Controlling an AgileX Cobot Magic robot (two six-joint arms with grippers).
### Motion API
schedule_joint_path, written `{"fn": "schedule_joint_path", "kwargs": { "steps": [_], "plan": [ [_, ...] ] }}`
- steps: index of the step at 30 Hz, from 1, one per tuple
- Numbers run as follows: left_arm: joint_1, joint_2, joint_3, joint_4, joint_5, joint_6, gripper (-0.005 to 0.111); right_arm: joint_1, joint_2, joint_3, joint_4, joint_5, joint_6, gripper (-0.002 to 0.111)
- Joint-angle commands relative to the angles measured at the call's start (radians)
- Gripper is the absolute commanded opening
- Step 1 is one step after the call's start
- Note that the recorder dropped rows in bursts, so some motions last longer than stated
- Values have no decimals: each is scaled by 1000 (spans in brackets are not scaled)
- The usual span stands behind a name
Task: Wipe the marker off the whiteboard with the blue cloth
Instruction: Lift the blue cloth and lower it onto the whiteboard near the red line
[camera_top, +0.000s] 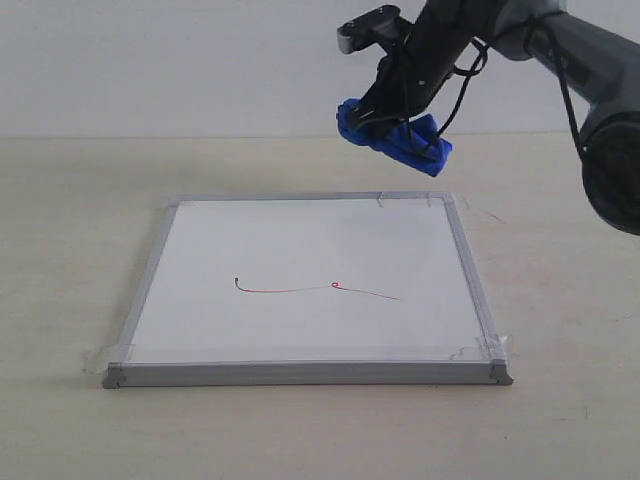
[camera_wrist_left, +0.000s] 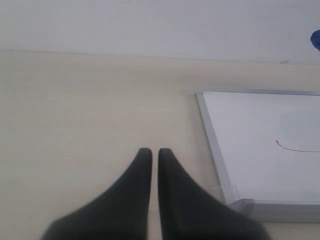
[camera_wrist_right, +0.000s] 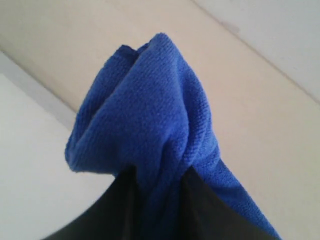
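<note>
**Left hand** (camera_wrist_left: 155, 152): Dark fingers drawn together with only a thin slit between them, holding nothing. It sits over bare worktop (camera_top: 70, 430) off the left frame edge of the board, apart from it. It does not show in the exterior view.

**Whiteboard** (camera_top: 310, 335): Rectangular white panel in a grey metal frame with grey corner pieces, lying flat on the pale worktop. Clear tape (camera_top: 100, 355) fixes the near corners, and more tape shows at the far right corner. The surface is clean apart from one drawn line.

**Marker** (camera_top: 290, 291): Thin, dark-red wavy stroke across the middle of the board, running left to right. It has a small hook at its left end and a tiny red loop (camera_top: 335, 285) right of its middle. The stroke is unbroken and unsmeared.

**Blue cloth** (camera_top: 410, 140): Bright royal-blue plush fabric, bunched into a thick wad with a tail hanging loose. It is up in the air above the board's far right corner, clear of the surface and well apart from the line.

**Right hand** (camera_top: 388, 118): Dark fingers closed around the cloth, pinching the wad from above. The right wrist view shows fabric bulging out between and beyond them.

**Wall** (camera_top: 150, 60): Plain white, behind the worktop.

**Progress:** The cloth is picked up and carried to the board, but no wiping is done. What remains, by my reading, is to lower the cloth onto the panel and rub along the whole stroke, loop included.
</note>
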Motion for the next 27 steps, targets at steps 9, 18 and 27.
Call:
{"fn": "schedule_joint_path", "kwargs": {
  "steps": [9,18,27],
  "plan": [
    [-2,-4,-3,-1,-10,1,4,39,-164,153,-38,126,80,0],
    [-2,-4,-3,-1,-10,1,4,41,-447,740,-20,-204,72,0],
    [-2,-4,-3,-1,-10,1,4,109,-652,1178,28,-509,64,0]
  ]
}}
